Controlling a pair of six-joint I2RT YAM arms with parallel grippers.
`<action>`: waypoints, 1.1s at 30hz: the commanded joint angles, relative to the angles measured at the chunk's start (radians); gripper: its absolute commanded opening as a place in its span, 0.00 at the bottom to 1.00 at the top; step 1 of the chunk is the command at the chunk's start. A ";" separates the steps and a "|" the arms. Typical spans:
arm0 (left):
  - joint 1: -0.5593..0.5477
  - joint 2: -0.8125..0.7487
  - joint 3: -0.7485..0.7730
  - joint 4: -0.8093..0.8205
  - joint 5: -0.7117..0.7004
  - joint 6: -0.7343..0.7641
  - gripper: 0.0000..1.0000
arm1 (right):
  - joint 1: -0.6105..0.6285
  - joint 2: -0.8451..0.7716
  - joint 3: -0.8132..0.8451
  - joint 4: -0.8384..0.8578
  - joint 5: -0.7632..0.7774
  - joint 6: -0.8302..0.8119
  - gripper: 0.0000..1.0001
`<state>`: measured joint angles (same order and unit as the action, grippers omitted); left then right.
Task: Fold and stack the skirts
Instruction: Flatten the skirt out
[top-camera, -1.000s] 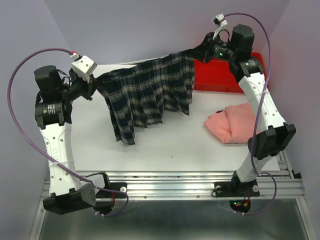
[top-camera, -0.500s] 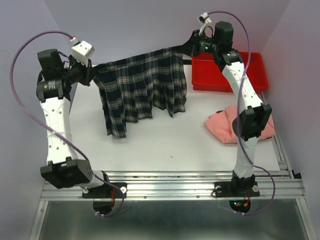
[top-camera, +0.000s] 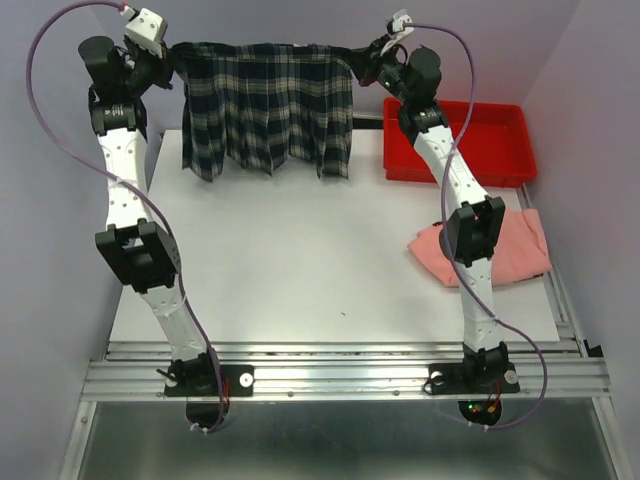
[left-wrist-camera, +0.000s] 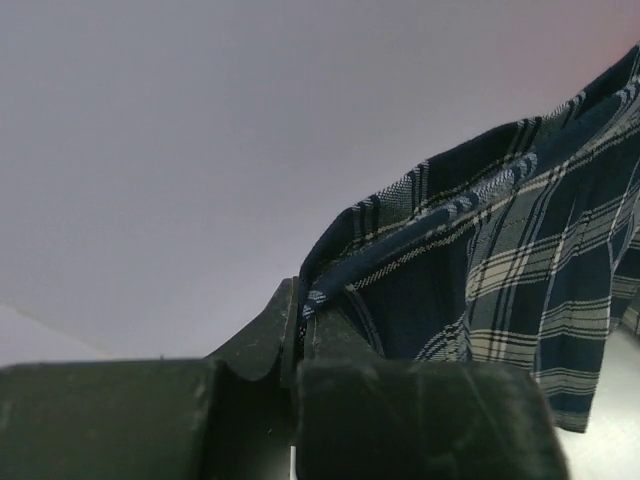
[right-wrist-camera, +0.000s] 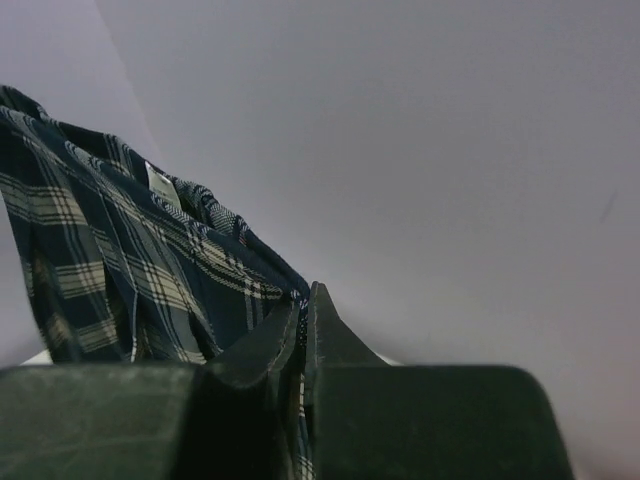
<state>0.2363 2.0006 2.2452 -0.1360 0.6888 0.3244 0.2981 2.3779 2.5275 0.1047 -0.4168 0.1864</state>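
Seen from above, the plaid skirt (top-camera: 265, 105) hangs stretched left to right over the back of the desk (top-camera: 300, 270), waistband up, hem down (the pink skirt (top-camera: 510, 250) lies crumpled at the right edge). The wrist cameras show the left fingers (left-wrist-camera: 268, 335) and right fingers (right-wrist-camera: 330, 340) pinching its waistband ends.

I count two skirts: one plaid skirt (top-camera: 265, 105), strung between my left gripper (top-camera: 177, 57) and right gripper (top-camera: 353, 62), and one pink skirt (top-camera: 520, 250) beside my right arm (top-camera: 455, 190). Two arms, counting the left arm (top-camera: 125, 195). Two grippers. One tray (top-camera: 500, 145) near the right gripper. One table (top-camera: 300, 260).
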 joint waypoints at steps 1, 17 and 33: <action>0.083 -0.157 -0.027 0.471 -0.068 -0.062 0.00 | -0.053 -0.103 0.013 0.340 0.126 -0.142 0.01; 0.215 -0.981 -1.336 -0.531 0.322 1.448 0.98 | 0.142 -0.919 -1.496 -0.090 -0.379 -1.153 0.66; 0.154 -0.805 -1.034 -0.587 0.041 0.573 0.98 | 0.179 -0.759 -1.123 -0.460 -0.199 -0.658 0.96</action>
<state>0.4366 1.0920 1.1328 -0.9150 0.9363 1.3499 0.4793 1.4399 1.2480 -0.2775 -0.6895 -0.7307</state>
